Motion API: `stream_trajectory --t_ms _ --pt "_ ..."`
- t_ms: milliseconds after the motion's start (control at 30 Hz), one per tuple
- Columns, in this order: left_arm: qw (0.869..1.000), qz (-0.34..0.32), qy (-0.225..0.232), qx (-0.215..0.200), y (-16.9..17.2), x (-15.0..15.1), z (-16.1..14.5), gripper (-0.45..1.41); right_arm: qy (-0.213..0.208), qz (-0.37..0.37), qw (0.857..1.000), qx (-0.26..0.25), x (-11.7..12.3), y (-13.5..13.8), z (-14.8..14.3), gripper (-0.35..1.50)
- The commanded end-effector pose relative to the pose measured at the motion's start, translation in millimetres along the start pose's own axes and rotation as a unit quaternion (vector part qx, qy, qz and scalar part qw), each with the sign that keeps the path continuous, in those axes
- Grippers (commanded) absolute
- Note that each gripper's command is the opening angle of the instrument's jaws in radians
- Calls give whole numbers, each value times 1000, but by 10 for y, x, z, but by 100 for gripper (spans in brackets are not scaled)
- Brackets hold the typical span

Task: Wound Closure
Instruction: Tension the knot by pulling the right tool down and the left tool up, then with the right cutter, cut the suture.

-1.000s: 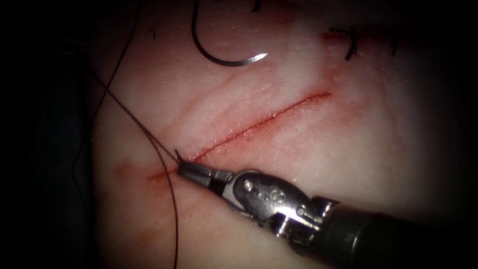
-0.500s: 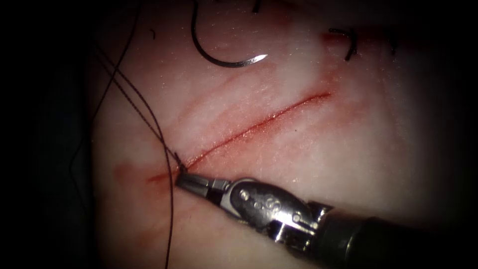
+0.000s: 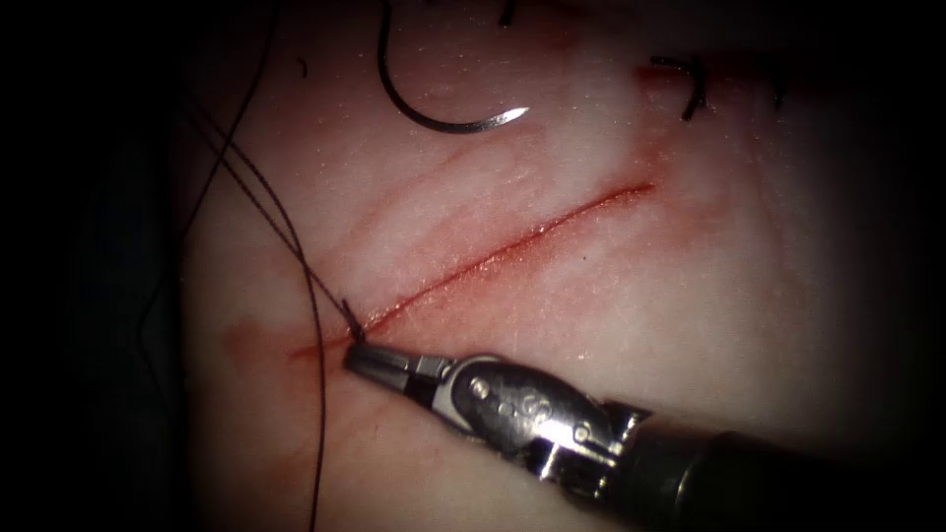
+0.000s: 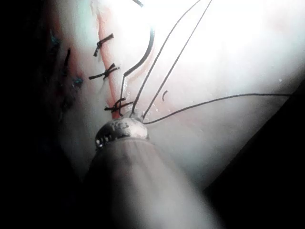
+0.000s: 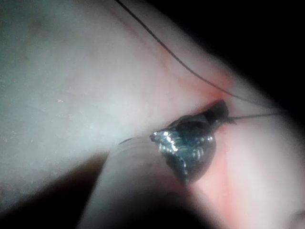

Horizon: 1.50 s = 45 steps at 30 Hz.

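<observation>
One tool (image 3: 357,357) comes in from the lower right of the endoscope view, the right arm's, its jaws pressed together on the thread (image 3: 347,317) right at the lower-left end of the cut (image 3: 512,246). A short dark stub of that thread rises from the jaw tips to the edge of the cut, and longer thread runs from the same spot up toward the upper left of the frame; another strand comes down from the upper left, passing left of the jaws, to the bottom edge. The needle (image 3: 434,113) lies free on the tissue (image 3: 709,305) near the top of the frame, held by neither tool and not in the tissue: its curve opens upward and its sharp tip points right. It sits well apart from the jaws, up and slightly right of them, on the left side of the cut, with the cut's long axis running from lower left to upper right between the two. Cut ends of thread (image 3: 695,89) show in the upper right. In the left wrist view a tool (image 4: 125,130) held away from the cut overlaps the tied stitches (image 4: 106,72), with the needle (image 4: 143,57) and thread strands fanning away from it; its jaws cannot be made out there. The right wrist view shows that arm's tool (image 5: 220,110) with its tip down on the tissue and thread leading away. Red fluid (image 3: 256,340) stains the tissue at the cut's lower-left end.
</observation>
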Motion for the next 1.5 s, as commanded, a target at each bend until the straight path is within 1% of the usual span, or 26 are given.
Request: stream_trajectory --t_ms 33,133,200,267,300,333,400,567,700,733,767,867,933,967,1033,1067,1133,1167,1233,1500 --pt "1000 2 -1 4 -8 0 5 -35 -1 -2 1000 4 -2 1 7 -35" --pt "1000 0 2 5 -3 0 6 -35 0 -3 1000 3 1 1 10 -35" --pt "1000 -4 16 8 -1 4 5 -35 12 10 1000 1 5 2 13 -35" --pt "999 1 42 8 1 11 3 -35 18 24 1000 -9 11 3 17 66" --pt "999 2 54 7 2 15 2 -35 18 30 999 -18 16 3 19 98" --pt "998 7 65 6 4 20 0 -35 19 35 999 -19 19 4 19 103" --pt "995 21 98 -4 9 34 -4 -35 19 38 999 -18 26 4 18 108" --pt "987 49 153 -14 18 70 -17 -35 19 48 998 -19 43 12 9 115" --pt "978 55 202 -1 15 94 -34 -35 20 54 998 -18 52 19 -3 115" --pt "975 56 213 2 14 99 -39 -35 20 58 998 -16 54 21 -7 110" --pt "970 57 235 9 9 107 -50 -35 20 54 998 -17 56 23 -12 101" --pt "967 56 249 18 4 116 -64 -35 21 50 998 -17 57 29 -17 99" --pt "966 56 253 18 3 122 -75 -35 22 47 999 -6 57 33 -21 96" --pt "966 55 253 17 3 125 -79 -35 19 45 999 -5 57 35 -23 89" --pt "965 55 256 15 5 130 -88 -35 1 40 999 -7 56 38 -22 88" --pt "965 55 257 14 8 135 -95 -35 -13 34 999 -8 55 40 -16 93" --pt "965 55 257 14 10 140 -100 -35 -13 34 999 -11 55 40 -9 103" --pt "965 54 257 13 12 142 -103 -35 -15 34 999 -13 55 40 -6 105" --pt "965 56 257 14 13 148 -108 -35 -18 36 999 -13 58 41 10 106" --pt "965 60 256 16 12 158 -105 -35 -27 12 999 -24 61 51 42 110"
